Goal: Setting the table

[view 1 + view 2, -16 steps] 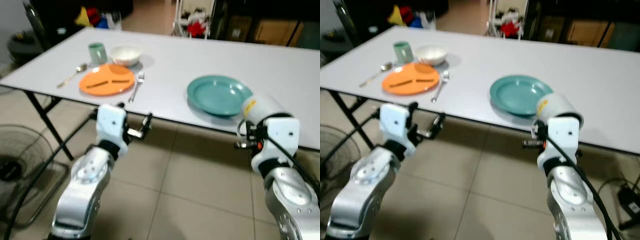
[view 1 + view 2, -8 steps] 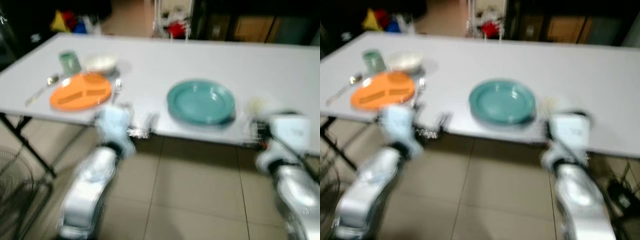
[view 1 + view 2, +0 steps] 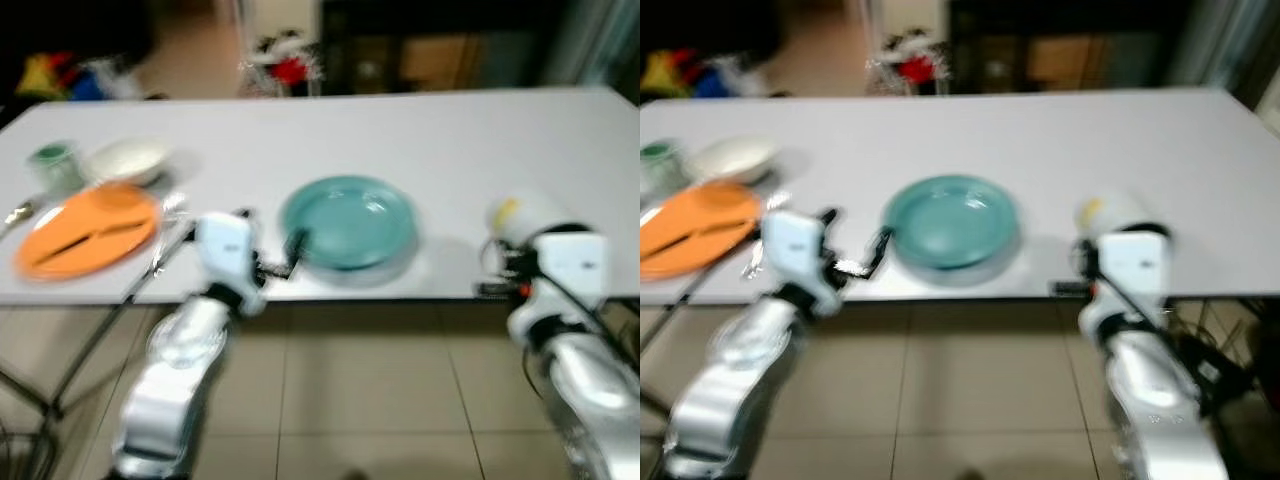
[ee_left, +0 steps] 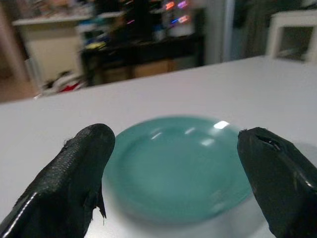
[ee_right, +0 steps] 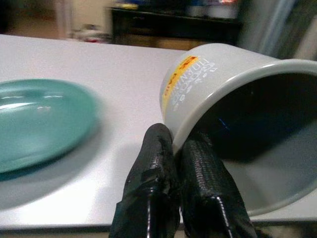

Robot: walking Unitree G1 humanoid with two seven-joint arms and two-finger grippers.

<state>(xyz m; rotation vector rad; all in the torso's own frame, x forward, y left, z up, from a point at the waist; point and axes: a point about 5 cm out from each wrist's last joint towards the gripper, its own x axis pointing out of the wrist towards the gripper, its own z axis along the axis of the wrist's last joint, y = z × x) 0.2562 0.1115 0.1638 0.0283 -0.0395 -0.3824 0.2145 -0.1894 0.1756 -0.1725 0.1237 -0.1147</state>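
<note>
A teal plate (image 3: pixel 348 222) lies near the front edge of the white table (image 3: pixel 450 140). My left gripper (image 3: pixel 272 242) hovers open at that edge, its two fingers framing the teal plate (image 4: pixel 178 166) in the left wrist view. My right gripper (image 5: pixel 176 141) is shut on the rim of a white mug (image 5: pixel 208 79) with a yellow label, tipped on its side just right of the plate. The mug (image 3: pixel 515 215) is held at the table's front edge. Further left are an orange plate (image 3: pixel 88 230), a white bowl (image 3: pixel 125 160), a green cup (image 3: pixel 52 162), a spoon (image 3: pixel 15 213) and a fork (image 3: pixel 170 212).
Both eye views are blurred. Tiled floor (image 3: pixel 360 400) lies below the table, and a black table leg (image 3: pixel 100 340) slants down at the left. Dark furniture and a rack with red things (image 3: pixel 285 65) stand behind the table.
The whole picture has shifted, so the camera has turned right; the place setting now sits further left and the teal plate is before my left gripper. Both arms keep their pose.
</note>
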